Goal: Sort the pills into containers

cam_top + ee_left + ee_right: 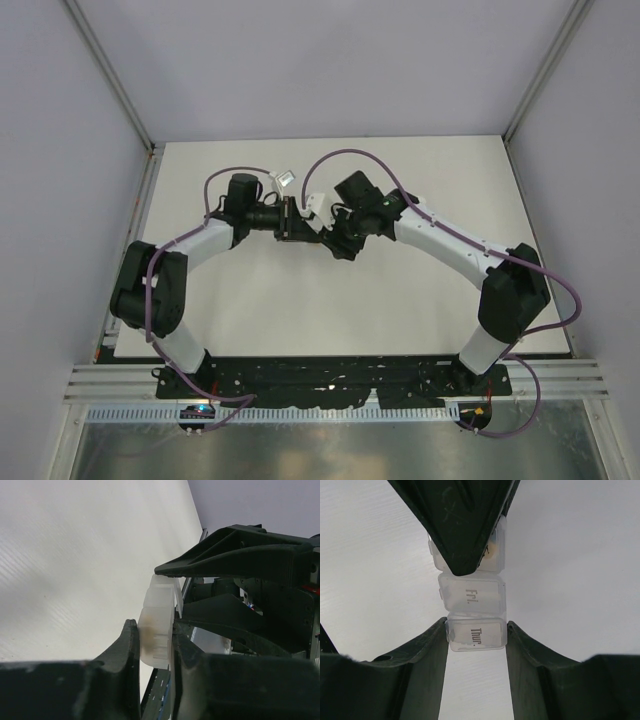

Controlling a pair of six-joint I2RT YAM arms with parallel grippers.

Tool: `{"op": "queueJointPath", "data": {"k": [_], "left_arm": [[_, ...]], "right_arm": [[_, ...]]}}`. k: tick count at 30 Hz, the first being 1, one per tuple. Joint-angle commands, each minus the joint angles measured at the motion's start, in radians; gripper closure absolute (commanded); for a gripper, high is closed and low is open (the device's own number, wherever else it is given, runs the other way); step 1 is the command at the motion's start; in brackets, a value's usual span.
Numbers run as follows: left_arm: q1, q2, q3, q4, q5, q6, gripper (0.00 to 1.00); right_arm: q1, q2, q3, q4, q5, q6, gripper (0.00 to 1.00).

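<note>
A translucent strip pill box point(472, 595) with lidded compartments marked "Fri." and "Thur." hangs above the table between both grippers. My right gripper point(476, 628) is shut on its "Thur." end. My left gripper point(154, 630) is shut on the other end, and one of its fingers point(460, 525) covers that compartment in the right wrist view. A faint orange-brown bit point(493, 547), perhaps a pill, shows through the wall there. In the top view the two grippers meet at the table's middle back, around the box point(314, 206). No capped bottle is in view.
A small pale clear item point(285, 180), maybe part of the arm's fittings, shows above the white table point(420, 330) just behind the left gripper. Grey walls enclose the table on three sides. The arm bases and a black rail point(330, 375) are at the near edge.
</note>
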Motion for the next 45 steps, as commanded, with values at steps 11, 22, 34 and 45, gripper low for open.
{"op": "queueJointPath", "data": {"k": [11,22,34,45], "left_arm": [[-0.01,-0.03,-0.015,0.08,0.101,0.022,1.0],[0.005,-0.056,-0.018,0.081,0.126,0.048,1.0],[0.004,-0.117,-0.034,0.081,0.21,0.087,1.0],[-0.008,-0.149,-0.044,0.103,0.239,0.062,1.0]], "right_arm": [[0.003,-0.103,0.043,-0.011,-0.052,0.053,0.16],[-0.043,-0.177,0.073,-0.117,-0.157,0.067,0.05],[-0.152,-0.103,0.155,-0.205,-0.4,0.068,0.05],[-0.153,0.029,0.169,-0.224,-0.556,0.05,0.05]]}}
